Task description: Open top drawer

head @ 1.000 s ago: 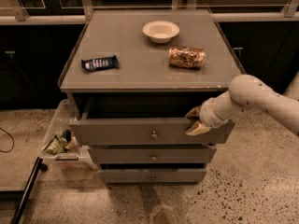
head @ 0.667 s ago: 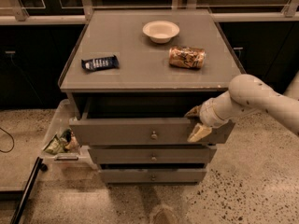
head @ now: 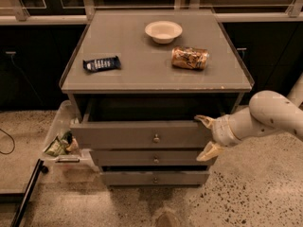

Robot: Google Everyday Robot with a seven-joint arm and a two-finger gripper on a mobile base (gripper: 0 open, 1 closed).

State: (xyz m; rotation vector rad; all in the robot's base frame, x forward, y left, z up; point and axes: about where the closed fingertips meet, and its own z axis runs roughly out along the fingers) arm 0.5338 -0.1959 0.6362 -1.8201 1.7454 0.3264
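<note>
Nearest us, two shorter drawers [head: 154, 168] sit closed under the top drawer [head: 118, 135], which juts out past the surface's [head: 142, 77] front edge with its dark inside showing, so we judge the task well along. The gripper [head: 207, 136] is at the drawer front's right end, below the surface's front right corner. Its jaws are apart, one tip at the panel's top rim and one by its lower edge, and we read this as lining up a pulling hold that bypasses the knob [head: 155, 138]. Farther back lie a wrapper [head: 101, 63] near the left edge, a can [head: 189, 58] right of centre, and a bowl [head: 163, 31] toward the back edge
</note>
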